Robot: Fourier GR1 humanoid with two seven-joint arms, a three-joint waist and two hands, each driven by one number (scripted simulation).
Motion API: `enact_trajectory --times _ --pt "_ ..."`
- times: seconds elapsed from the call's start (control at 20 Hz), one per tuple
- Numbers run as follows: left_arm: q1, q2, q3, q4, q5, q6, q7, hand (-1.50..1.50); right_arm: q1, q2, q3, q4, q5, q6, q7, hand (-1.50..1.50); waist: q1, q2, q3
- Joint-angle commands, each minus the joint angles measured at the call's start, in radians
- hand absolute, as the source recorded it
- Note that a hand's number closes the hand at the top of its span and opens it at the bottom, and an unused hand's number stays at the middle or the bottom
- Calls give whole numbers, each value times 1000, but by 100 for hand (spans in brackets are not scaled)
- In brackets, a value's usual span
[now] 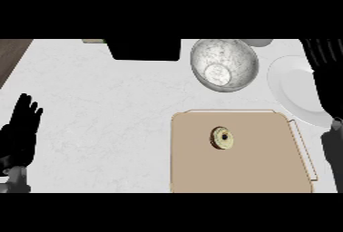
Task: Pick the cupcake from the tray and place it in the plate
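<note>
A small cupcake (223, 137) with pale frosting and a dark centre sits near the middle of the tan tray (194, 172). The white plate (291, 88) lies beyond the tray's far right corner, partly hidden by my right hand. My right hand (327, 74) stretches along the right edge over the plate's right side, fingers straight and open, holding nothing. It is well to the right of the cupcake. My left hand (21, 129) rests open at the left edge, fingers up, far from the tray.
A metal bowl (224, 63) stands behind the tray, just left of the plate. A black boxy object (145, 49) sits at the counter's back edge. The white counter (100, 104) lies between my left hand and the tray.
</note>
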Motion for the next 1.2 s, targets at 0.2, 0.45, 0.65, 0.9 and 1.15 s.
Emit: enact_trajectory --times 0.2,0.45,0.65,0.9,1.15 --pt "-40 -37 -189 25 -151 -4 28 0 48 149 97 36 -134 76 46 150 -9 12 34" --pt "-7 -25 -187 38 -121 -45 39 0 58 -273 213 -1 515 34 -28 150 -47 9 20" --pt "1 -50 -218 37 -141 -38 35 0 322 151 149 99 268 -215 -189 150 -35 15 41" --pt "-18 -104 -259 73 -178 -15 37 0 391 182 208 196 146 52 -570 -150 -5 12 35" --pt "-38 -62 -237 36 -172 -52 85 0 396 33 304 167 422 -1 -472 -150 -7 5 32"
